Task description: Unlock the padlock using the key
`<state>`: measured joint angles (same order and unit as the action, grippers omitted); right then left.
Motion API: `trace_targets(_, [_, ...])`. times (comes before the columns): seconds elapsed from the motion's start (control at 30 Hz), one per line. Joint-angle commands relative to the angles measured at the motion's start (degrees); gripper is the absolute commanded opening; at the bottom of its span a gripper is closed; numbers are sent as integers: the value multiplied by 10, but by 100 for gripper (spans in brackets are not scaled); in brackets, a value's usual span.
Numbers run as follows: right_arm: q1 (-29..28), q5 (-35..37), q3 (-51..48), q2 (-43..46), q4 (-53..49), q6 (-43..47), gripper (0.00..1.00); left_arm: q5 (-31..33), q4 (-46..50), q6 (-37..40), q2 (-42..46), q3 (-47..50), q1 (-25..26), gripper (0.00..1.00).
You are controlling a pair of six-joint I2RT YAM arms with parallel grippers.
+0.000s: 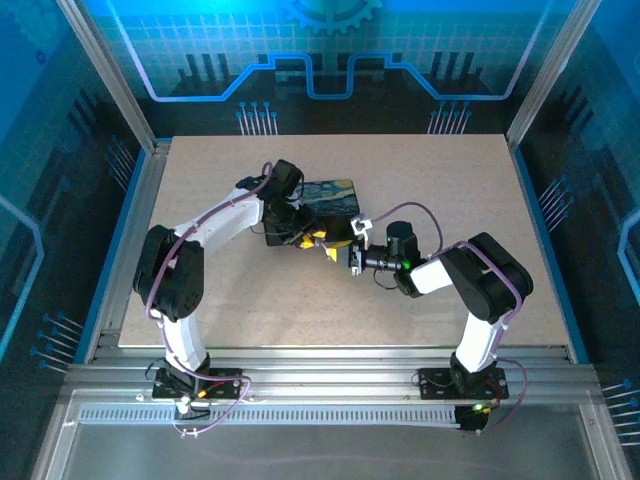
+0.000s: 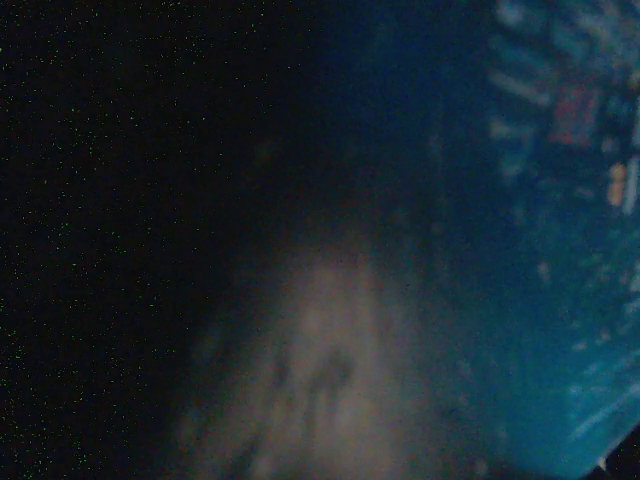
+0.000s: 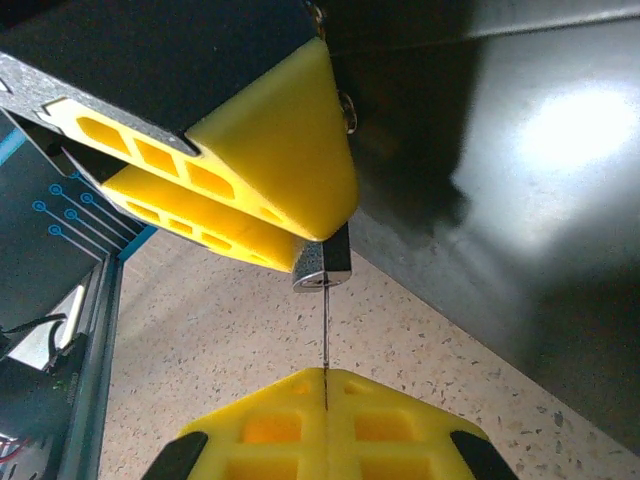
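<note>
Right wrist view, padlock: the small padlock with a dark and silvery metal body (image 3: pixel 325 266) hung above the table, its keyway end pointing down toward the camera; its shackle was hidden, so whether it was locked could not be told.
Key: the thin dark metal key (image 3: pixel 326 330) showed edge-on as a fine upright line, its tip touching or just inside the underside of the padlock.
Right gripper: the yellow-fingered right gripper (image 3: pixel 326 376) was fully closed, pinching the key between its pads.
Left gripper: the yellow-fingered left gripper (image 3: pixel 318 240) was closed partway around the padlock, with the body poking out past the fingertips.
Step in hand: probably seating the key in the lock and then turning it.
How to do it well: keep the blade in line with the keyway, push straight up until it seats, then twist about the blade's own axis while the left gripper braces the body. Any sideways push could bend so thin a blade or lever the padlock out of its grip.
Box: the dark rectangular box with the swirling blue-yellow painted lid (image 1: pixel 334 192) stood just behind the two grippers; its glossy dark wall (image 3: pixel 500 200) lay close beside the padlock.
In the way: that wall could crowd the right wrist's rotation on that side.
Table: speckled beige board (image 3: pixel 230 340) lay below, with the grey aluminium frame rail (image 3: pixel 105 330) at its edge, well apart.
Left wrist view: too dark and blurred to judge.
</note>
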<state>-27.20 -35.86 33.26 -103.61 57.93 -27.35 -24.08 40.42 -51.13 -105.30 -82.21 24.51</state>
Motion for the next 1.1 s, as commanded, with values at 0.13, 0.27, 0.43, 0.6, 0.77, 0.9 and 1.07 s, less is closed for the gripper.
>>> trace_targets(0.13, [-1,-18,22,7,23,19,0,-47,9,-20,25,-4,-8,0])
trace_targets(0.27, [-3,-14,32,0,28,12,0,-51,8,-20,29,-2,-8,0])
trace_targets(0.43, [-2,-13,42,-7,31,10,0,-59,6,-20,29,0,-8,0])
trace_targets(0.6, [-2,-16,57,-19,31,5,0,-80,-6,-25,29,2,-9,0])
trace_targets(0.77, [-3,-18,72,-27,34,-2,0,-90,-7,-27,34,4,-10,0])
trace_targets(0.9, [-4,-17,73,-25,37,-2,0,-93,0,-20,35,4,-13,0])
trace_targets(1.07, [-1,-13,62,-22,31,7,0,-94,21,2,36,0,-27,0])
